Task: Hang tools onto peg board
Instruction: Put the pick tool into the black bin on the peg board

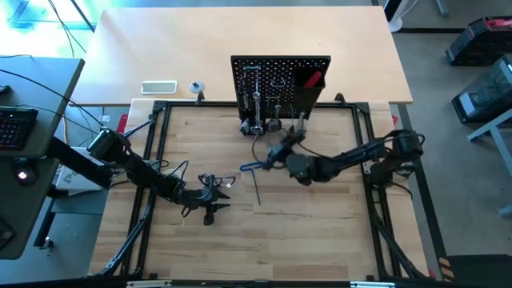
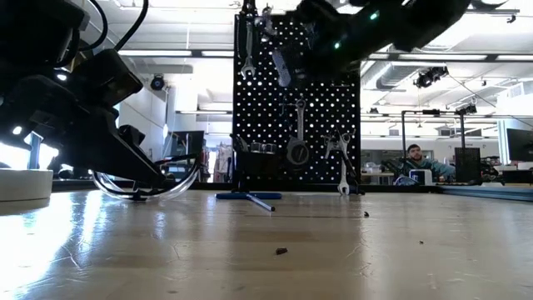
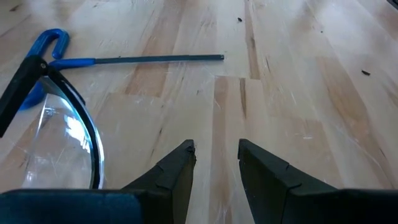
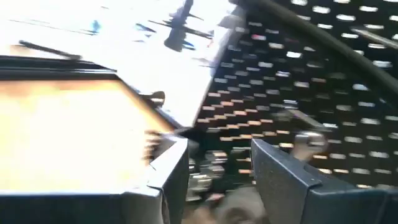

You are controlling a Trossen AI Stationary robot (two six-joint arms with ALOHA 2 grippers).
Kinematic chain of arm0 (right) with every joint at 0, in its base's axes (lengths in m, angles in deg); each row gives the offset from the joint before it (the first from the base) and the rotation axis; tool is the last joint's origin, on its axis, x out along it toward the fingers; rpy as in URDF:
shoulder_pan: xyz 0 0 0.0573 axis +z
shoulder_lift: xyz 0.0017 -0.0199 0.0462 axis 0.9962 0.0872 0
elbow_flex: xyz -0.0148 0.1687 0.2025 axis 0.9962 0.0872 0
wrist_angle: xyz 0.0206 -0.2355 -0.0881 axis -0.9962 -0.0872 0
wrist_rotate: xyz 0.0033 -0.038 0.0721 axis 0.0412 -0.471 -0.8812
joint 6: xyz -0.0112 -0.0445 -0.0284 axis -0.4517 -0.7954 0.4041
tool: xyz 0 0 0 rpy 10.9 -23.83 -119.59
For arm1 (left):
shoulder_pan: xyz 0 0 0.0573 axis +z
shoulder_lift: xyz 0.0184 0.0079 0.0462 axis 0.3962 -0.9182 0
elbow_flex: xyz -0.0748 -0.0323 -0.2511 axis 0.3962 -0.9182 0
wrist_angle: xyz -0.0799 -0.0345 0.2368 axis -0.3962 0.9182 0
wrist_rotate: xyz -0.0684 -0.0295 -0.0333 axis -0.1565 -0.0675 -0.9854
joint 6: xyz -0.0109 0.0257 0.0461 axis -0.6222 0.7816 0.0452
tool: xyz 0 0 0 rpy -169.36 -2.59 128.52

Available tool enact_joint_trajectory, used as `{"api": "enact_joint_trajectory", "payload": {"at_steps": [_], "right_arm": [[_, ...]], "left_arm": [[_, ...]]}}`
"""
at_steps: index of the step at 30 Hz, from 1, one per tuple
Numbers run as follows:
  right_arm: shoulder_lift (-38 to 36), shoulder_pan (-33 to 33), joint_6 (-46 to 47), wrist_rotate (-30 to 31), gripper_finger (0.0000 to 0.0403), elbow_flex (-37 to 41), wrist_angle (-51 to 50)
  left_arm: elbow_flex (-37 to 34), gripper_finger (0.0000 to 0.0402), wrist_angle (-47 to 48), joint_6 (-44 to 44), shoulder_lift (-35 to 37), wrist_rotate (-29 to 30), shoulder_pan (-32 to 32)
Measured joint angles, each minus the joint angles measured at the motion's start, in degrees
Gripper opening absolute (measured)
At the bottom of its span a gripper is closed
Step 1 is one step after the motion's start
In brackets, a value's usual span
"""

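Observation:
The black peg board (image 1: pixel 280 80) stands upright at the table's far edge. Silver wrenches (image 2: pixel 298 133) hang on its hooks, and a red-handled tool (image 1: pixel 312 78) sits in its bin. Clear glasses (image 3: pixel 68 134) lie on the wood. Right beside them my left gripper (image 3: pixel 216 155) rests low and open, with nothing between its fingers. A blue-handled hex key (image 3: pixel 124 60) lies flat a little farther on. My right gripper (image 4: pixel 217 168) hovers open and empty in front of the board, above the table (image 1: pixel 282 149).
A white tray (image 1: pixel 158 86) and a pale tape roll (image 1: pixel 196 86) lie on the desk behind the table's far left. More tools (image 1: pixel 256 124) stand at the board's foot. A black frame (image 1: pixel 156 144) rims the wooden table. A person (image 2: pixel 412 160) sits far behind.

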Motion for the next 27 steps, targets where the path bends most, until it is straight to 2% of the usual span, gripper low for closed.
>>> {"api": "enact_joint_trajectory", "payload": {"at_steps": [9, 14, 21, 24, 27], "right_arm": [[0.1, 5.2, 16.9, -18.8, 0.0165, 0.0, -11.5], [3.1, 5.4, 30.3, -24.2, 0.0165, 0.0, -14.6], [14.2, 5.4, 40.7, -27.0, 0.0165, -2.6, -12.5], [18.3, 5.5, 40.6, -25.6, 0.0165, -7.7, -17.6], [21.7, 5.4, 38.2, -20.7, 0.0165, -14.2, -26.8]], "left_arm": [[0.0, 0.0117, 0.3, -0.2, 0.0, -3.4, -0.3], [0.0, 0.0117, -0.1, -1.1, 0.0, -4.3, -0.3], [0.0, 0.0117, -2.6, -1.1, 0.0, -3.9, -0.3], [0.0, 0.0117, -3.0, -1.4, 0.0, -3.9, -0.3], [0.0, 0.0117, -3.1, -1.6, 0.0, -4.1, -0.3]]}}
